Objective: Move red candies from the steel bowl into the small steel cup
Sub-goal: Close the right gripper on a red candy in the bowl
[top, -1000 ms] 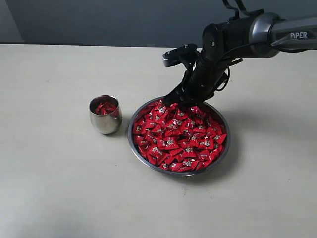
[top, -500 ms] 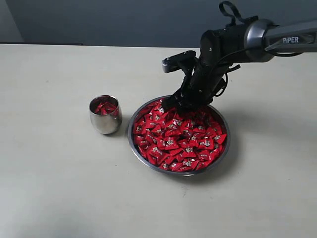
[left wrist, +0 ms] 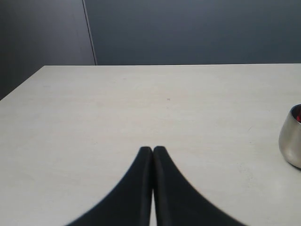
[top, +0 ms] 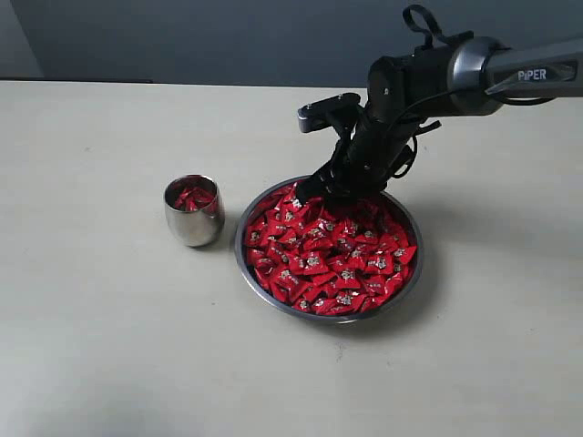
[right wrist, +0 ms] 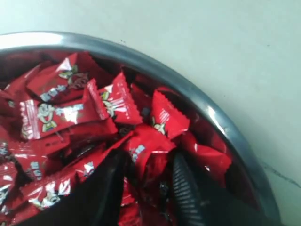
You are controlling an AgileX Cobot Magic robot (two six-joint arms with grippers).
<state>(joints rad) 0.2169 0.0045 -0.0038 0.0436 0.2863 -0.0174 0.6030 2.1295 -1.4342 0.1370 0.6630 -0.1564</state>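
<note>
The steel bowl (top: 239,259) sits mid-table, heaped with red candies (top: 328,255). My right gripper (top: 335,194) is down in the pile at the bowl's far rim. In the right wrist view its jaws (right wrist: 148,162) stand open with the fingers dug into the candies and one red candy (right wrist: 146,149) lying between them, close to the bowl's rim (right wrist: 155,66). The small steel cup (top: 194,211) stands left of the bowl with a few red candies inside. My left gripper (left wrist: 153,149) is shut on nothing, high over bare table, with the cup (left wrist: 291,137) off to one side.
The pale table (top: 100,346) stretches around the bowl and cup. A dark wall (top: 228,36) runs behind the far edge. The right arm (top: 437,68) reaches in from the right over the bowl's far side.
The right gripper sank a little deeper into the candies at the bowl's far rim, and its jaws have narrowed. Bowl, cup and left gripper have not moved.
</note>
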